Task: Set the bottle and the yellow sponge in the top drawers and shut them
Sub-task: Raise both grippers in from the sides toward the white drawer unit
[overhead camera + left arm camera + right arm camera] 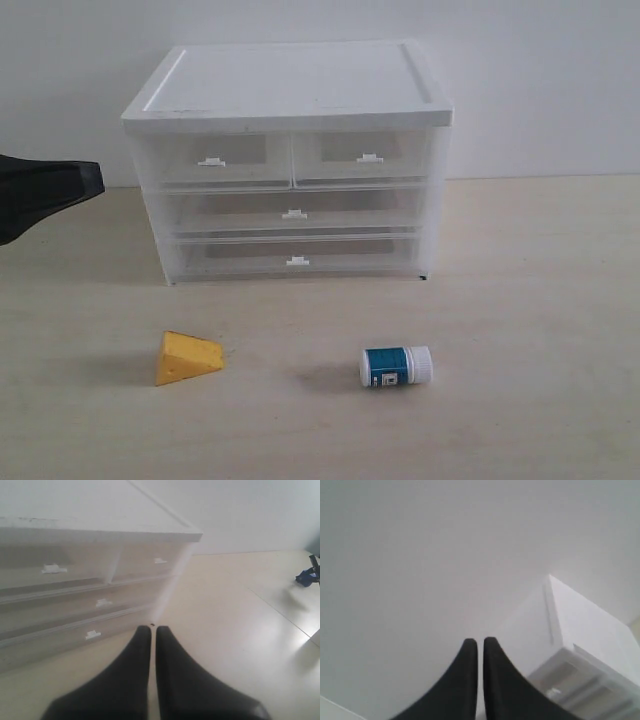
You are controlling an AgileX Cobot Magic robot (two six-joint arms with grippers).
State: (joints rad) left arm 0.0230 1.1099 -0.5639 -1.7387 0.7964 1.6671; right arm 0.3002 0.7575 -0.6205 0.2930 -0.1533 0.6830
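The yellow sponge (186,357), a cheese-like wedge, lies on the table front left. The bottle (396,366), white with a teal-blue label, lies on its side front right. Behind them stands the white cabinet (290,100). Its two top drawers are pushed in: the left one (212,160) and the right one (368,157), also seen as top drawers (52,569) in the left wrist view. My left gripper (95,180) hangs shut and empty at the left edge, level with the top drawers; its fingertips (153,628) point toward the cabinet's left side. My right gripper (480,640) is shut and empty, facing the wall, outside the exterior view.
Two full-width drawers (293,213) sit shut below the top pair. The cabinet (585,645) shows at the edge of the right wrist view. A white wall runs behind the table. A dark blue object (306,576) sits far off on the table.
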